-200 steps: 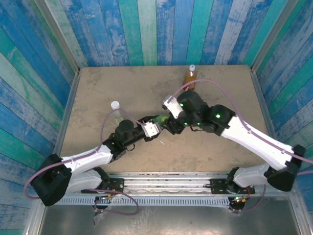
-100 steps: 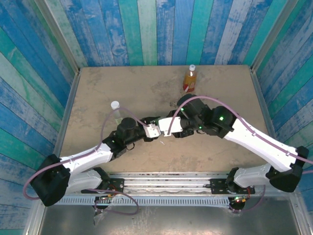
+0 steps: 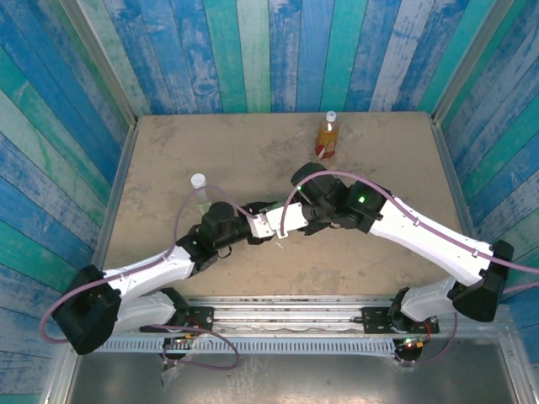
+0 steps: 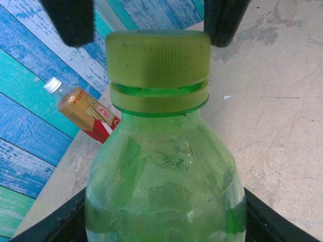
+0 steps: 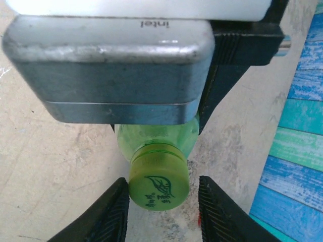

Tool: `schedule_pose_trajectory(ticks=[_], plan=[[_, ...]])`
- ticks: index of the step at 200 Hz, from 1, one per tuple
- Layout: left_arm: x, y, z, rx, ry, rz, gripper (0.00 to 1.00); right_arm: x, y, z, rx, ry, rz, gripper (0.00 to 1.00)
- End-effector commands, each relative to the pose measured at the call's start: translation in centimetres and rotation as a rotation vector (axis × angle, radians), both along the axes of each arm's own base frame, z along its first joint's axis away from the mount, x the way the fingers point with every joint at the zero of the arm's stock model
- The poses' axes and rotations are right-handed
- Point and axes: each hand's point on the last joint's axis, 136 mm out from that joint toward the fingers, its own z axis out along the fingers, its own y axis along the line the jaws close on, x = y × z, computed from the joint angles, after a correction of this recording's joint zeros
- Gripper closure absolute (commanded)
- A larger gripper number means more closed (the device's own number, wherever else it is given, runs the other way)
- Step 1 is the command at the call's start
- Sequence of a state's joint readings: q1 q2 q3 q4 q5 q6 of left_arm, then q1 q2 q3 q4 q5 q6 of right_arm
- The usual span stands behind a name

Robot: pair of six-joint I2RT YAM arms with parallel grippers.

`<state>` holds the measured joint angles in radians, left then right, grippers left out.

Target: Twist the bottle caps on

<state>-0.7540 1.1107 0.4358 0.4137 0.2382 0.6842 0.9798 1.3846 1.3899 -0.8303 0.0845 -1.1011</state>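
Centrally over the bench (image 3: 168,151), left claw (image 4: 164,224) clenched around the green bottle (image 4: 161,181), yellow-green cap (image 4: 157,55) on its neck, right claw (image 5: 159,212) released, fingers (image 5: 108,214) flanking the cap at 3 and 9 o'clock, untouching.

The green bottle (image 4: 161,171) was glossy translucent plastic; its yellow-green cap (image 4: 158,55) was matt plastic with fine ribs. The surface (image 4: 282,101) looked rough, matt and mottled. The wall planks (image 4: 30,101) showed weathered painted wood.
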Motion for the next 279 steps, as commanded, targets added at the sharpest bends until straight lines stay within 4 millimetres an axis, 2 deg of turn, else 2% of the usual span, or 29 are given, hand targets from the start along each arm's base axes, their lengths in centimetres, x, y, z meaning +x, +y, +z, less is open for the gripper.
schedule_pose_trajectory(ticks=[1, 41, 104, 151, 168, 202, 235, 251, 279], plan=[[-0.5, -0.5, 1.8, -0.027, -0.028, -0.032, 0.39, 0.5, 0.4, 0.2, -0.007, -0.028, -0.003, 0.64], [-0.5, -0.5, 2.1, -0.042, -0.027, -0.031, 0.38, 0.3, 0.2, -0.4, -0.009, -0.013, -0.004, 0.61], [-0.4, -0.3, 2.5, -0.061, -0.030, -0.019, 0.38, 0.0, 0.0, -1.3, 0.000, 0.034, -0.006, 0.63], [-0.3, -0.3, 2.7, -0.064, -0.033, -0.013, 0.38, 0.2, -0.3, -1.5, 0.009, 0.056, -0.014, 0.66], [-0.2, -0.3, 2.6, -0.060, -0.030, -0.011, 0.38, 0.1, -0.2, -1.5, 0.018, 0.067, -0.018, 0.71], [-0.1, -0.4, 2.9, -0.074, -0.037, -0.009, 0.38, -0.2, 0.1, -1.1, 0.075, 0.116, -0.055, 0.74], [0.7, -0.8, 3.5, -0.081, -0.055, 0.001, 0.38, 0.1, 1.5, 0.9, 0.342, 0.285, -0.278, 0.83], [1.0, -1.1, 3.7, -0.083, -0.063, 0.003, 0.38, 0.8, 1.7, 2.2, 0.504, 0.365, -0.454, 0.84], [1.3, -1.4, 4.1, -0.088, -0.073, 0.000, 0.39, 2.3, 0.8, 4.1, 0.779, 0.569, -0.842, 0.88]])
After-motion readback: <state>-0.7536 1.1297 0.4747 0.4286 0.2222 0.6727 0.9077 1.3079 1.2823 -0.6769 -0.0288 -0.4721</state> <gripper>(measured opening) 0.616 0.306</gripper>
